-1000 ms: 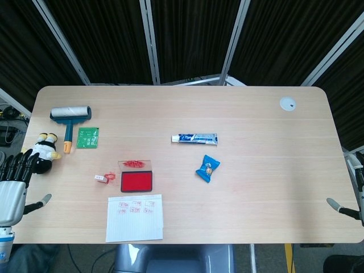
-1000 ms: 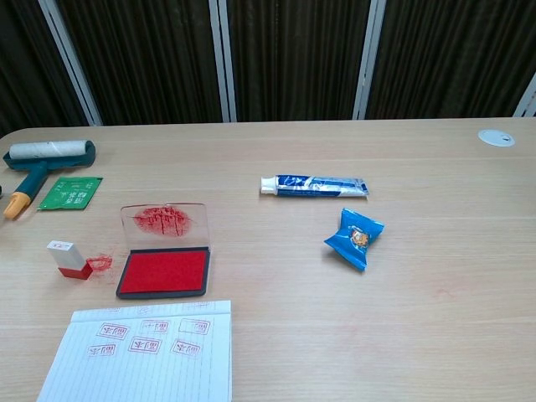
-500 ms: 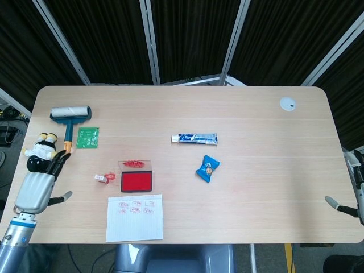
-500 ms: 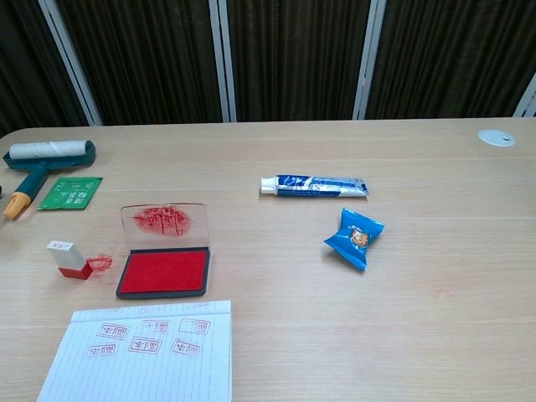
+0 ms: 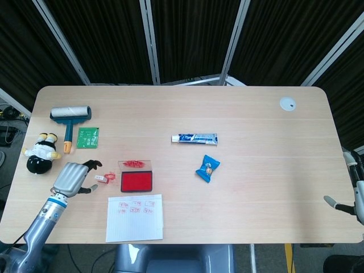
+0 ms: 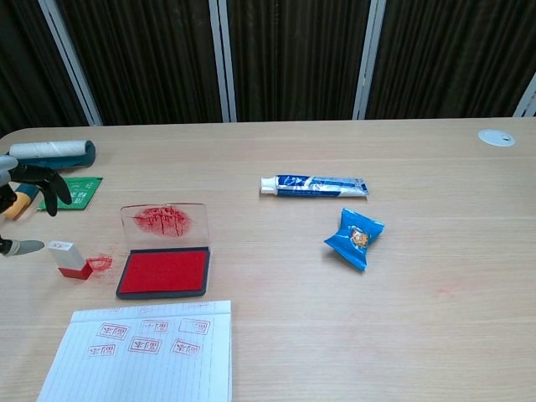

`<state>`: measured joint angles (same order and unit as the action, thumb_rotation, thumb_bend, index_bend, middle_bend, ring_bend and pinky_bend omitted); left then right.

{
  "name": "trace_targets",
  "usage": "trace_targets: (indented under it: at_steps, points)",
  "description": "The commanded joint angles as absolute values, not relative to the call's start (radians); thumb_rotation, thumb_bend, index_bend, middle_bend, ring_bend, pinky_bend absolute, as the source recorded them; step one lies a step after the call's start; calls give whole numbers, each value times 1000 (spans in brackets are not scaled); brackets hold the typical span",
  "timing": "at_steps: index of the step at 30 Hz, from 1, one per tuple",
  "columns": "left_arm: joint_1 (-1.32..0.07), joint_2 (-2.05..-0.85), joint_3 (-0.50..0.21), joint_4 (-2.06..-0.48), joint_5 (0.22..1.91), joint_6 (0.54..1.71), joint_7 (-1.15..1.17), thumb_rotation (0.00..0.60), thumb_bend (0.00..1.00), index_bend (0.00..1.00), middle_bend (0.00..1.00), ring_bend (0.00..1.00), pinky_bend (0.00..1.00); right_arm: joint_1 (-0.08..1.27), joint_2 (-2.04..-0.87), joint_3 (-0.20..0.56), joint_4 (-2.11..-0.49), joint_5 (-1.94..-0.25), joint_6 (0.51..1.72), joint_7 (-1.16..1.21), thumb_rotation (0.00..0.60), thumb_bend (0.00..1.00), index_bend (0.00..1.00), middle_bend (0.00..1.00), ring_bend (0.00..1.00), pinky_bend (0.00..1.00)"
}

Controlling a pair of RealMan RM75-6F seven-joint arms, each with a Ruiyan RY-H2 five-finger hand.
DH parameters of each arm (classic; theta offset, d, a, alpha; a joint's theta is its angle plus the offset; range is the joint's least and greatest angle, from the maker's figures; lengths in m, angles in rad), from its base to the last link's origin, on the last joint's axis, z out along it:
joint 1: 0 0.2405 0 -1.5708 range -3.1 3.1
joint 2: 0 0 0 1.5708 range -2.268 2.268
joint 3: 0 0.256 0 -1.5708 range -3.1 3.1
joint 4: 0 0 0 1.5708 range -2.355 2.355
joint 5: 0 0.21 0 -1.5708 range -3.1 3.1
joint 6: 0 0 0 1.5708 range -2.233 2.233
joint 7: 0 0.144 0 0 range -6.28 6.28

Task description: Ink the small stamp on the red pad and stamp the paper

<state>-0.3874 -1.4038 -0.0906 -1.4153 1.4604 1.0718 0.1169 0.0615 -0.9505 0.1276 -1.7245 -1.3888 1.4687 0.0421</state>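
1. We have our left hand (image 5: 72, 177) just beside the stamp (image 5: 101, 178); the stamp lies a short way ahead of the fingertips, on their inner side, between the hand and the red pad (image 5: 136, 181).
2. The stamp stands upright on the table (image 5: 256, 114), white body up and red base down, with a red ink smear at its foot on the pad side. Its long axis is vertical, so we judge a pinch across its sides from above to be the natural hold.
3. The left hand holds nothing. Its fingers (image 6: 42, 177) are spread and curled loosely downward, and the thumb (image 6: 21, 246) sticks out apart from them; in the chest view the stamp sits just beyond the thumb tip, not touching it.
4. The pad lies open just beyond the stamp from the hand, its clear lid folded back away from us. The paper (image 5: 135, 217) lies nearer to us than the pad, already bearing several red marks along its top.
5. Our right hand (image 5: 348, 207) shows only at the far right table edge, well apart from everything; we cannot tell how its fingers lie. The left is plainly the nearer one for the pick.
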Motion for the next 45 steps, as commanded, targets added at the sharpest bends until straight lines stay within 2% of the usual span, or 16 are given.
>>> trace_targets:
  at_steps: [1,12,21,40,45]
  points:
    - [-411,-1439,-85,-1362,1463,1048,98,600,254,364,432,864,876,61,-952,128,-1722,-1383,1467,41,600,0,0,0,0,0]
    - [-442,-1490,-53,-1248,1490,1033,97,600,266,382,441,864,866,62,-958,131,-1712,-1365,1460,33,600,0,0,0,0,0]
    - [-448,-1503,-13,-1178,1544,1063,75,600,265,387,450,864,857,65,-960,132,-1709,-1359,1454,28,600,0,0,0,0,0]
    - [-459,-1588,18,-1014,1592,1115,17,600,276,408,468,864,854,70,-967,132,-1704,-1347,1442,15,600,0,0,0,0,0]
    - [-462,-1599,21,-991,1590,1116,12,600,291,450,478,864,854,71,-969,132,-1703,-1346,1441,11,600,0,0,0,0,0]
